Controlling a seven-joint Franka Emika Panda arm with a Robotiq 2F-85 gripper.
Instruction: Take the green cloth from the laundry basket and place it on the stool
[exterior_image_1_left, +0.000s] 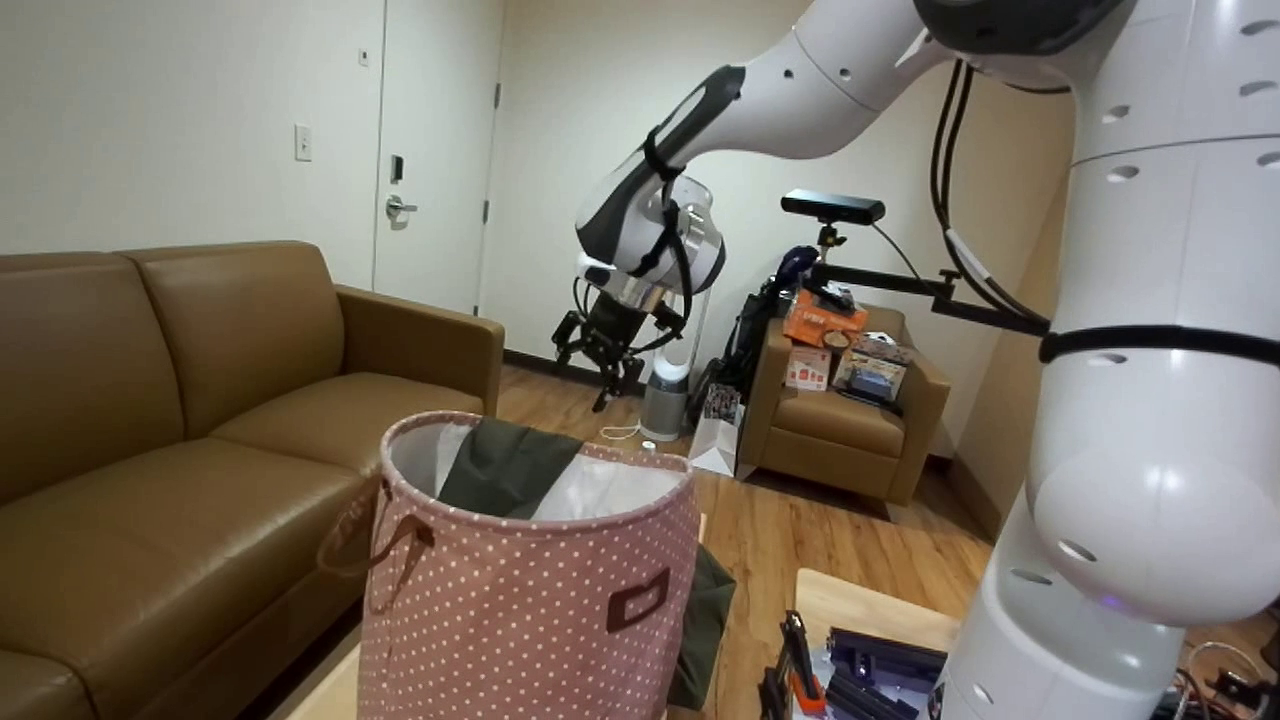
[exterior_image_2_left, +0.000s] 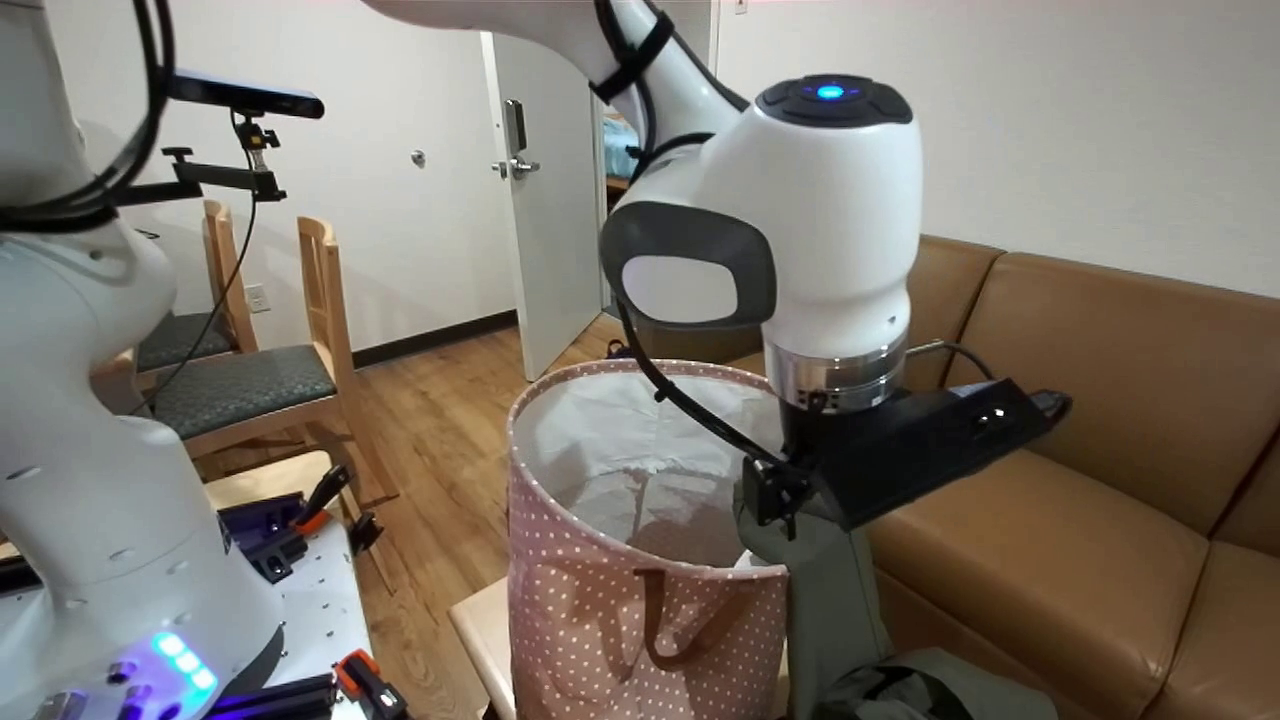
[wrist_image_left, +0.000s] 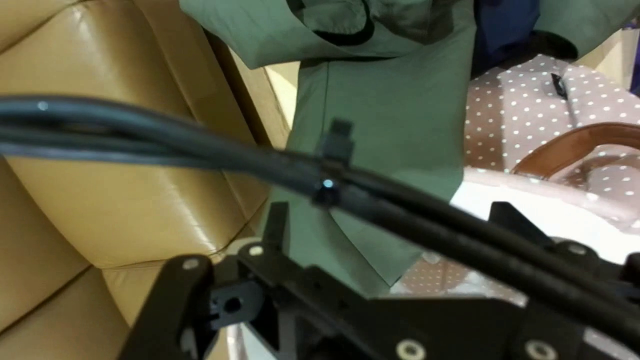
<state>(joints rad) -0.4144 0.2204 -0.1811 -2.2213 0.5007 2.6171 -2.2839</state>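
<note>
The green cloth (wrist_image_left: 390, 110) was seen as matt, softly creased fabric. The laundry basket (exterior_image_1_left: 530, 590) was made of soft, matt cloth, and its handle (wrist_image_left: 572, 151) was finished like smooth leather. The sofa (exterior_image_1_left: 250, 480) was covered in softly glossy, leather-like material. The arm (exterior_image_2_left: 850, 220) was cased in smooth, glossy plastic, a shiny metal ring (exterior_image_2_left: 838, 376) was fitted, and the fingers (wrist_image_left: 276, 225) were finished matt. The floor (exterior_image_1_left: 805, 530) was laid in smooth wood.

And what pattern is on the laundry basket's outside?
The laundry basket is pink with white dots, best seen in an exterior view.
</note>
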